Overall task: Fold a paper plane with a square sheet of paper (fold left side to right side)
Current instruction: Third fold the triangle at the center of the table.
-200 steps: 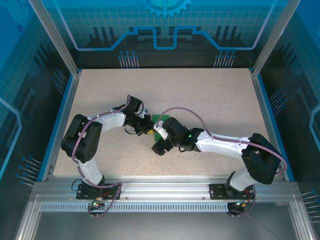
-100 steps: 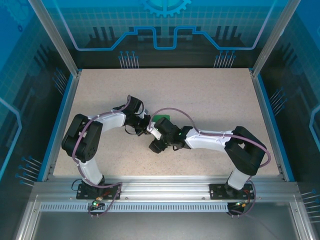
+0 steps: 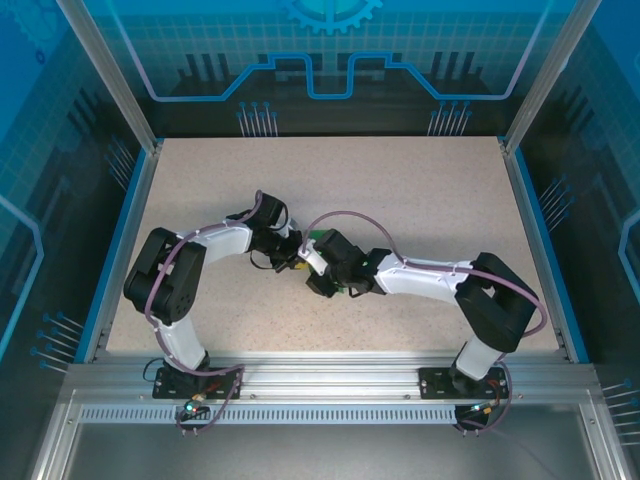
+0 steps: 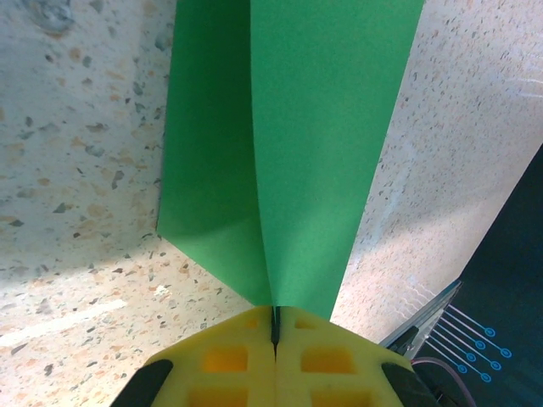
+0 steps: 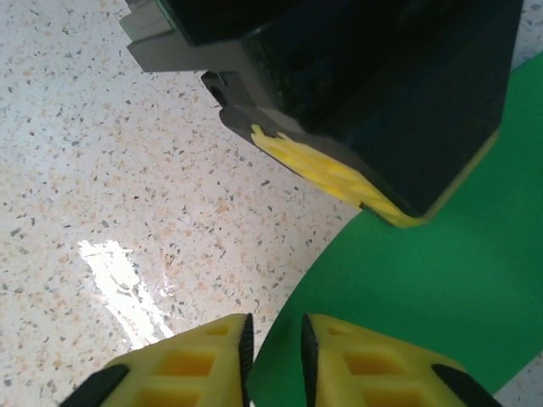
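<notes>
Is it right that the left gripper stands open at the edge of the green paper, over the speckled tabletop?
No. The left gripper is shut, not open: the left wrist view shows its yellow jaws pressed together on the edge of the green paper, over the speckled tabletop.

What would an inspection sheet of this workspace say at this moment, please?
Surface: speckled beige table, with a glare patch in the right wrist view.
Job's things: green paper, creased lengthwise with one layer raised; not yet a plane.
Clutter: nothing seen.
Grippers: left gripper shut on the paper's near end; right gripper close beside it, jaws a narrow gap apart at the paper's edge.
Cables: purple cables loop along both arms.
Surroundings: blue panels on three sides, metal rail at the near edge.
</notes>
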You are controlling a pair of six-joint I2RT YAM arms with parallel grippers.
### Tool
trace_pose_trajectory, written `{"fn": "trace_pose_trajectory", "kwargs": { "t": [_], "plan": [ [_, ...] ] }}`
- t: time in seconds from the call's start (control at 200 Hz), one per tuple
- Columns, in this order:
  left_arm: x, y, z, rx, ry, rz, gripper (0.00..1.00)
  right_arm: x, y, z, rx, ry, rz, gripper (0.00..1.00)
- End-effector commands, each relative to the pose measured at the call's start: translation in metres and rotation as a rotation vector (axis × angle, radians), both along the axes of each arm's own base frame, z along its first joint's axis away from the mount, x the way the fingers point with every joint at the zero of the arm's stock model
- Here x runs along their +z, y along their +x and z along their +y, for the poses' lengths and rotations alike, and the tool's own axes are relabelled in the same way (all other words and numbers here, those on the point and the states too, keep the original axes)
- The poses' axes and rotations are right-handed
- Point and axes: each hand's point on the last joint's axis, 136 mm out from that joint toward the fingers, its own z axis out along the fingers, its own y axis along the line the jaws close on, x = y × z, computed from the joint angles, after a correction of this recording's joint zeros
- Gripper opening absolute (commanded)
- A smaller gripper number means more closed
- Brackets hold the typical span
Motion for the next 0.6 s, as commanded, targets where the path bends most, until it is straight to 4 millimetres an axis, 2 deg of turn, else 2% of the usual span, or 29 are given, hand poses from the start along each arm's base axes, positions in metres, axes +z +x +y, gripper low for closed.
{"fn": "trace_pose_trajectory", "kwargs": {
  "t": [0.0,0.205,0.355,0.4,0.55,0.595],
  "plan": [
    [-0.002,-0.003,-0.004,-0.016,-0.006,0.03,0.0,0.004,-0.006,-0.005,0.003,0.022,0.032,0.18],
    [-0.001,-0.003,-0.003,-0.024,0.004,0.021,0.02,-0.001,-0.008,-0.006,0.0,0.021,0.063,0.0],
    [0.007,-0.003,0.001,-0.038,0.033,-0.009,0.08,-0.004,-0.008,-0.007,-0.01,0.039,0.09,0.0],
    [0.011,-0.001,0.003,-0.045,0.042,-0.026,0.12,-0.005,-0.008,-0.008,-0.017,0.049,0.102,0.0],
    [0.026,0.003,0.019,-0.038,0.08,-0.075,0.39,-0.008,-0.009,-0.009,-0.041,0.096,0.158,0.0],
    [0.03,0.006,0.025,-0.03,0.084,-0.088,0.43,-0.009,-0.009,-0.009,-0.048,0.108,0.172,0.0]
  ]
}}
